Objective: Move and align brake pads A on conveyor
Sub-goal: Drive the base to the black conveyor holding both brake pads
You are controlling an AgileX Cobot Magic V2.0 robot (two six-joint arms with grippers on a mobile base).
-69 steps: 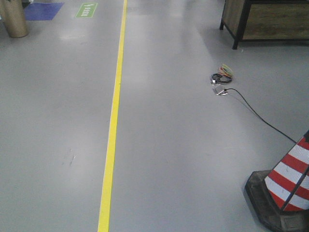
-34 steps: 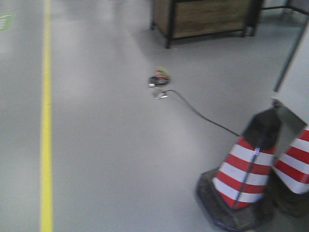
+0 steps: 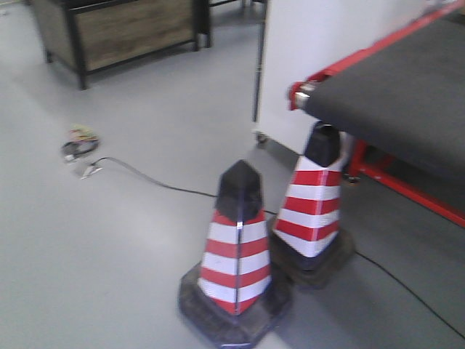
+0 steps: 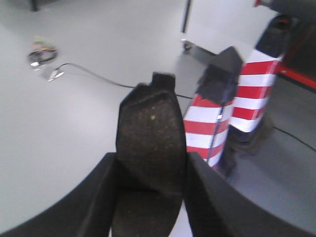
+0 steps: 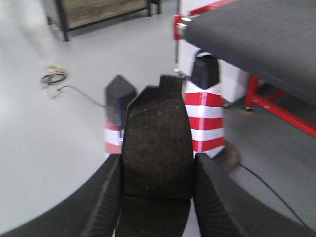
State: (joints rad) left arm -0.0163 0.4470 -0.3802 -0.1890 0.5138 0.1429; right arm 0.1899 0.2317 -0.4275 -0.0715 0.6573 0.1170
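Between fingers of left pincer (image 4: 150,162) we are gripping brake pad A (image 4: 150,123), rough dark face toward camera, tab at top. Right pincer (image 5: 157,165) is clamping second brake pad A (image 5: 157,126) same way. We are holding both pads over grey floor (image 3: 109,240), well apart from conveyor (image 3: 392,87), which is showing at right with red edge. Near traffic cone (image 3: 236,240) and far traffic cone (image 3: 316,196) are standing side by side, far one just beside conveyor's roller end. Black cable (image 3: 145,179) is lying across floor.
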